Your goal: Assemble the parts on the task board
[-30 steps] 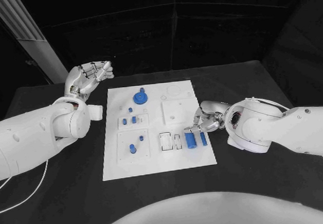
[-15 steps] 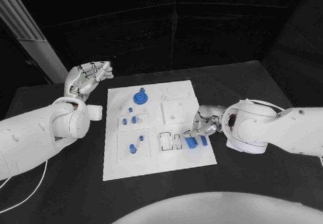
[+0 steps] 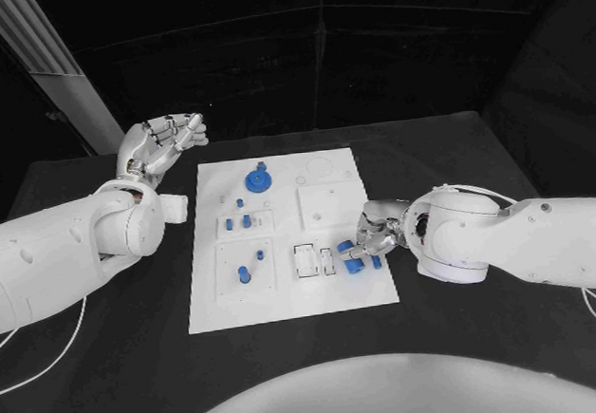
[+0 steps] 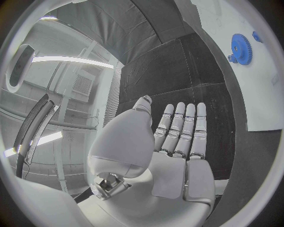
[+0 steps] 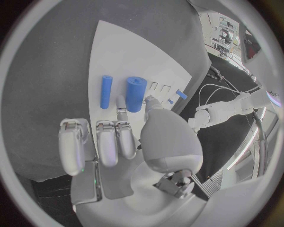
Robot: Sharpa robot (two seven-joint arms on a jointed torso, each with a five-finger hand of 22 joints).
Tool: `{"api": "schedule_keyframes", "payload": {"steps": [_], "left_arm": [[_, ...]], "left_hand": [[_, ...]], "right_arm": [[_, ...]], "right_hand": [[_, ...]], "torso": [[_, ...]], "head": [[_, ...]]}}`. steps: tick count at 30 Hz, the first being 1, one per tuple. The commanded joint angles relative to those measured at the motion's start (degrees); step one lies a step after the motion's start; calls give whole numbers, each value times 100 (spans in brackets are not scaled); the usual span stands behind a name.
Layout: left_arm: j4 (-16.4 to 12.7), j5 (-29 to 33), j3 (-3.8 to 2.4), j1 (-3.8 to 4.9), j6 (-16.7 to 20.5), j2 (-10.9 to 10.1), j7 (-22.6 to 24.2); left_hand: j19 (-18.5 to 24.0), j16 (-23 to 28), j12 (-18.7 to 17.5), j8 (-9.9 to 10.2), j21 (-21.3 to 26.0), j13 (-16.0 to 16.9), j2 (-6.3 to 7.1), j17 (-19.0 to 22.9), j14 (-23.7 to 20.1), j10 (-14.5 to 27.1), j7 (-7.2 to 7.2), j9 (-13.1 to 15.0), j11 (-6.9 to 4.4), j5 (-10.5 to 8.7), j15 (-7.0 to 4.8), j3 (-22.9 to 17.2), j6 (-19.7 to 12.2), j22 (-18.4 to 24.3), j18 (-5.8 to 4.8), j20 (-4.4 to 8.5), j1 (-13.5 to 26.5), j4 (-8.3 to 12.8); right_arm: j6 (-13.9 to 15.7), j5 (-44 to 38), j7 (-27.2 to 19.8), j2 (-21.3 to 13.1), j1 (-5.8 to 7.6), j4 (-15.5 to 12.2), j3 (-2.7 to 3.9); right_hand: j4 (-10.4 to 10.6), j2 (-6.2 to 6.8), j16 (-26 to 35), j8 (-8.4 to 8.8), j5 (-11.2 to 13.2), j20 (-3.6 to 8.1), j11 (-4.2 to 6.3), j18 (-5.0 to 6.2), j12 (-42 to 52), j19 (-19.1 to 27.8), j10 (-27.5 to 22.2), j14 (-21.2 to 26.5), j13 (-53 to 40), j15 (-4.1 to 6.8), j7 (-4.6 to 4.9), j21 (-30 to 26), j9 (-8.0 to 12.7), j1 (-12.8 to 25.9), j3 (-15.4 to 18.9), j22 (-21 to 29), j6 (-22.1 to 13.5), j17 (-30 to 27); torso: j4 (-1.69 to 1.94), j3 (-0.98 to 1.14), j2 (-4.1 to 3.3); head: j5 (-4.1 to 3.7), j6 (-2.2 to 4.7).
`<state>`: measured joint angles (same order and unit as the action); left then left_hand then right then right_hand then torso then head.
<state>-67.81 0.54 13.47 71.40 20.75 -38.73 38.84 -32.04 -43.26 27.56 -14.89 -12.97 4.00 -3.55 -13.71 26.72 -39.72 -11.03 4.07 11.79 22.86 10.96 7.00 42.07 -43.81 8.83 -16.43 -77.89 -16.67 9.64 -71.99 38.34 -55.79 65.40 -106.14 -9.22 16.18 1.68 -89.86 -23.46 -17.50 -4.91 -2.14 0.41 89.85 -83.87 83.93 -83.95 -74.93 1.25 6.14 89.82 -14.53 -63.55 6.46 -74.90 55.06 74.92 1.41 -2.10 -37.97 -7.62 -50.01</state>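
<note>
The white task board (image 3: 284,293) lies mid-table. Near its right edge lie a thick blue cylinder (image 5: 135,93) and a thin blue cylinder (image 5: 105,91), side by side. My right hand (image 3: 378,231) is low over them; its thumb and one finger (image 5: 120,103) pinch the middle of the thick cylinder, which still lies on the board. The thin cylinder (image 3: 375,261) lies free beside it. My left hand (image 3: 163,140) is raised off the board's far left corner, its fingers (image 4: 180,127) apart and holding nothing.
A blue gear (image 3: 258,181) stands at the board's far end, also in the left wrist view as the gear (image 4: 239,45). Small blue pegs (image 3: 245,220) stand in the left blocks. Rectangular slots (image 3: 308,260) lie just left of the cylinders.
My right hand has come down and leftward onto the cylinders and closed on the thick one, which has shifted slightly. The left hand has not moved.
</note>
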Motion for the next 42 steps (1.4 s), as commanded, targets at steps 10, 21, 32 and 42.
{"api": "schedule_keyframes", "payload": {"steps": [10, 21, 32, 42], "left_arm": [[-23, -4, -3, 4, -85, -7, 830], [-83, -4, -3, 3, -103, -15, 825], [-103, -4, -3, 2, -108, -25, 819], [-66, -4, -3, 2, -106, -34, 818]], "left_hand": [[-35, -28, 29, -46, 30, -10, -59, 16, -28, 43, -269, -9, -17, 48, -3, 41, -46, 11, 18, -2, 4, -2], [-35, -33, 33, -49, 30, -10, -60, 21, -30, 45, -269, -8, -17, 54, -2, 44, -47, 12, 17, -2, 5, -2], [-35, -37, 38, -54, 31, -10, -64, 27, -33, 48, -269, -8, -16, 59, -2, 47, -46, 12, 17, -2, 8, -5], [-34, -43, 44, -60, 32, -10, -70, 35, -38, 52, -269, -8, -16, 65, -1, 52, -46, 13, 17, -2, 13, -7]], "right_arm": [[-645, -121, 187, 213, -70, 167, 0], [-864, -150, 260, 320, -114, 231, 0], [-692, -173, 53, 320, -123, 206, 1], [87, -53, -545, 225, -126, 114, 1]], "right_hand": [[-8, 41, -14, 295, 419, -78, -135, -41, 15, -613, 607, -605, -1507, -88, 132, 18, 15, -162, 77, -1510, -243, 1508], [-212, -8, -14, 309, 364, -161, -201, -41, 15, -613, 607, -605, -1507, -164, 193, 18, -45, -718, -233, -1510, -370, 1508], [-741, -204, -14, 354, -247, -167, -147, -41, 15, -613, 607, -605, -1507, -161, 130, 18, -35, -1500, -910, -1510, -233, 1508], [-991, -185, -14, 701, -251, -132, -75, -41, 15, -613, 607, -605, -1507, -126, 49, 18, 160, -1593, -1356, -1510, 259, 1508]], "torso": [[-1, 0, -4], [0, 0, 0], [0, -1, -1], [-9, 2, 2]], "head": [[19, 1], [21, 1], [27, 1], [63, 1]]}}
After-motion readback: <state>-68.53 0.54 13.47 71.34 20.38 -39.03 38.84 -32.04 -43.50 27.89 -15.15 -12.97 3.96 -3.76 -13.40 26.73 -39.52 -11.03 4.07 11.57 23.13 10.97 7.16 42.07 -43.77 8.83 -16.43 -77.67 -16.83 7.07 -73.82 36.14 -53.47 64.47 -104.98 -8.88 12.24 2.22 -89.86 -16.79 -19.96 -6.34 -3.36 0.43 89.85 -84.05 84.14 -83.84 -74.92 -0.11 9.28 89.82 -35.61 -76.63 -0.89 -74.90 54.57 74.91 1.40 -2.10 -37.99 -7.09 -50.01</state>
